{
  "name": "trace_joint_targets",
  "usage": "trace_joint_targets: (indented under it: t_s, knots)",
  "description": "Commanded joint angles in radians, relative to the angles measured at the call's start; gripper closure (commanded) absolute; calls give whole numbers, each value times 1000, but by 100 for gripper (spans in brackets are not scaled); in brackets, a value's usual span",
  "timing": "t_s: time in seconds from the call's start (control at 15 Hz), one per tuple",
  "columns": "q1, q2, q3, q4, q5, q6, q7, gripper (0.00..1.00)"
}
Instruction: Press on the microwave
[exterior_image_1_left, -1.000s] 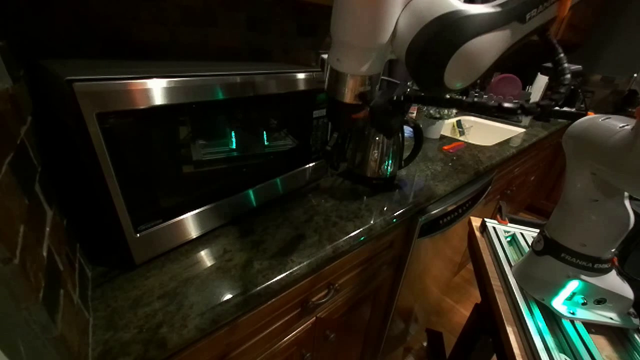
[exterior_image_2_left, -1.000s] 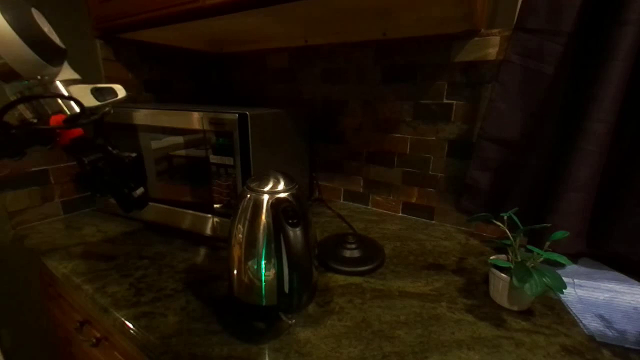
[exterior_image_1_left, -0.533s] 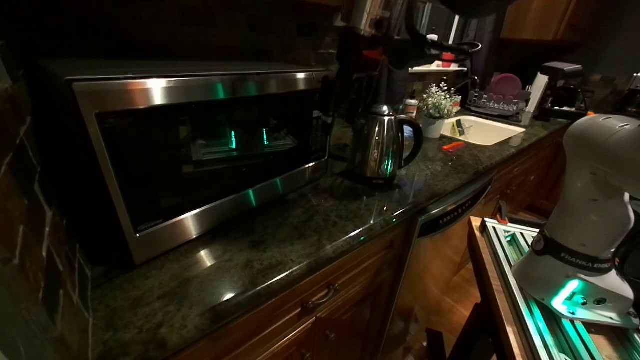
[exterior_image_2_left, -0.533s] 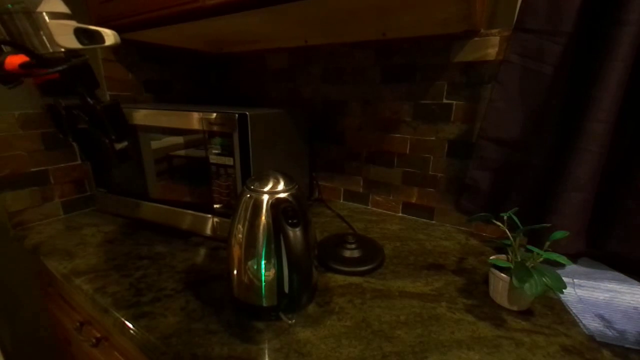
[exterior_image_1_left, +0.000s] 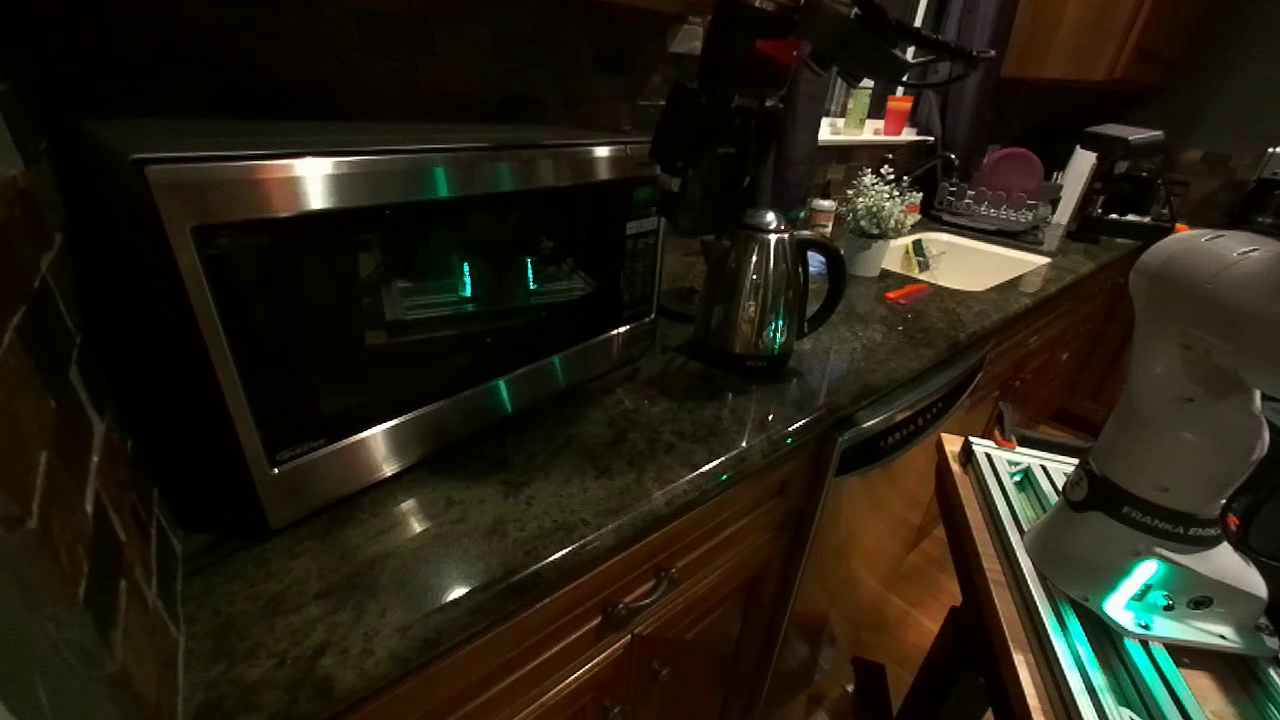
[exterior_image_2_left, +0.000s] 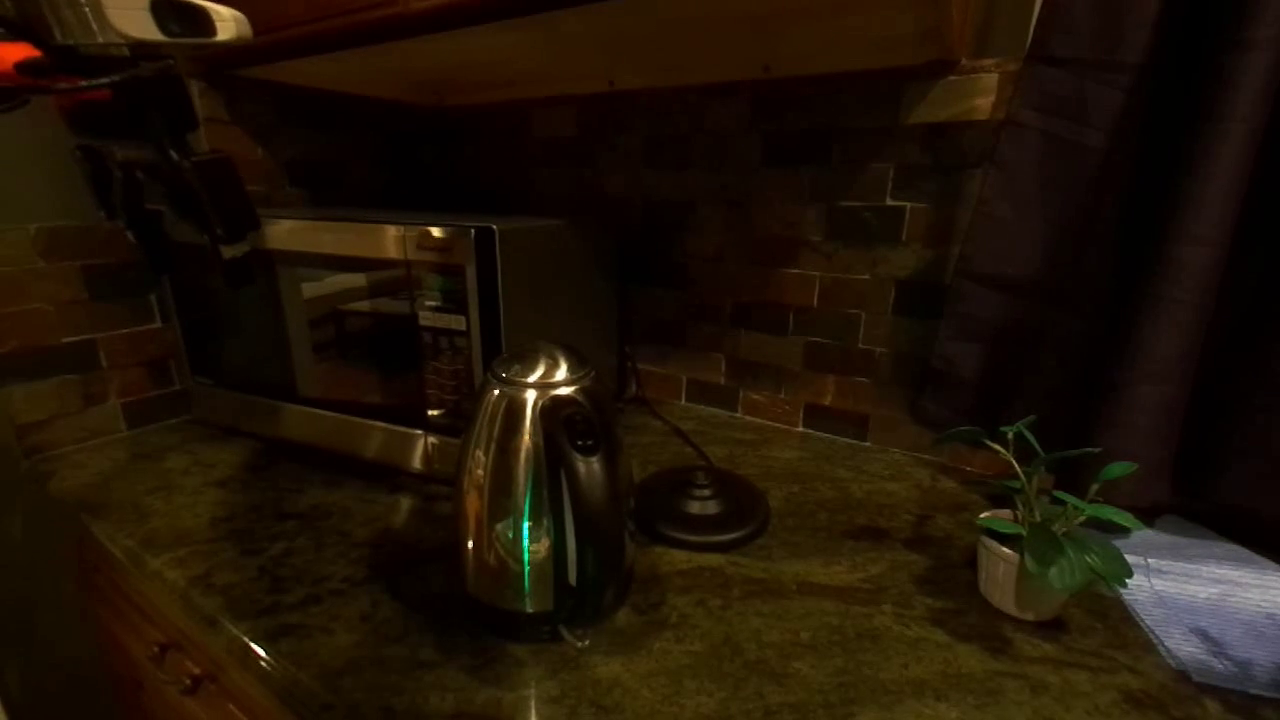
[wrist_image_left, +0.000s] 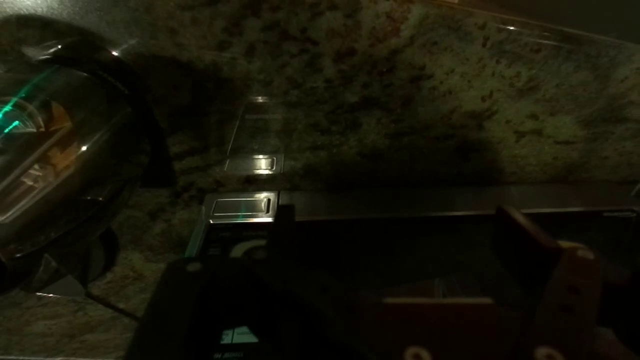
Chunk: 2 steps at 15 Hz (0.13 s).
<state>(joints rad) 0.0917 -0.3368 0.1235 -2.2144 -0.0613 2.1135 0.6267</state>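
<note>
The microwave (exterior_image_1_left: 400, 310), a big steel box with a dark glass door, stands on the counter with its door shut. Its control panel (exterior_image_2_left: 445, 340) shows in both exterior views, with a faint green display near the top. In the wrist view the microwave's lower steel trim (wrist_image_left: 400, 202) runs across beyond the jaws. My gripper (wrist_image_left: 395, 212) is spread wide there, with nothing between its fingers. In an exterior view the dark gripper (exterior_image_2_left: 200, 240) hangs near the upper edge of the microwave's front, apart from the panel. Whether it touches the microwave, I cannot tell.
A steel kettle (exterior_image_2_left: 525, 490) with a black handle stands in front of the microwave's panel end. Behind it lies its black round base (exterior_image_2_left: 700, 510). A potted plant (exterior_image_2_left: 1020, 580) is further along. Overhead hangs a wooden cabinet (exterior_image_2_left: 600, 55). The sink (exterior_image_1_left: 990, 265) lies past the kettle.
My gripper has risen from in front of the microwave's door and its fingers have spread apart. The panel, partly covered by the arm in one view before, now shows in both exterior views. The kettle has not moved.
</note>
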Motion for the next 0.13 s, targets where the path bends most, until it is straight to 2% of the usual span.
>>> trace_joint_targets:
  t_s: [0.0, 0.07]
  knots:
    - [-24, 0, 22, 2, 10, -1, -7, 0]
    - [-24, 0, 22, 1, 10, -1, -7, 0]
